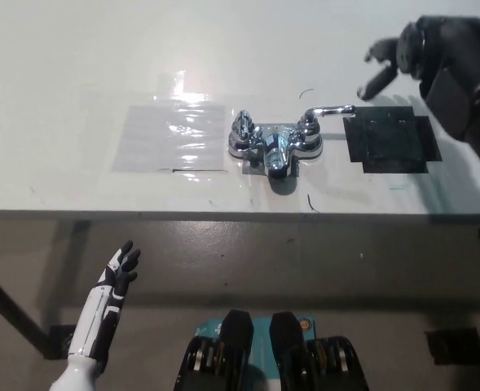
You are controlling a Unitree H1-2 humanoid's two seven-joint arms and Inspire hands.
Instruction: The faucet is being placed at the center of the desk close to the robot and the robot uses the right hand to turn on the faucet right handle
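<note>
The faucet [274, 147] sits at mid-frame on the white surface [77, 65], close to its near edge, with its right handle [328, 111] lying out toward the right. Our black right robot hand [415, 53] hovers at upper right, fingers spread wide, holding nothing, clear of the lever. The white left robot hand [117, 273] rests at lower left, fingers apart. If the handle needs more turn, we judge it best to meet the lever near its tip and sweep in an arc, pressing lightly so the base does not slide.
</note>
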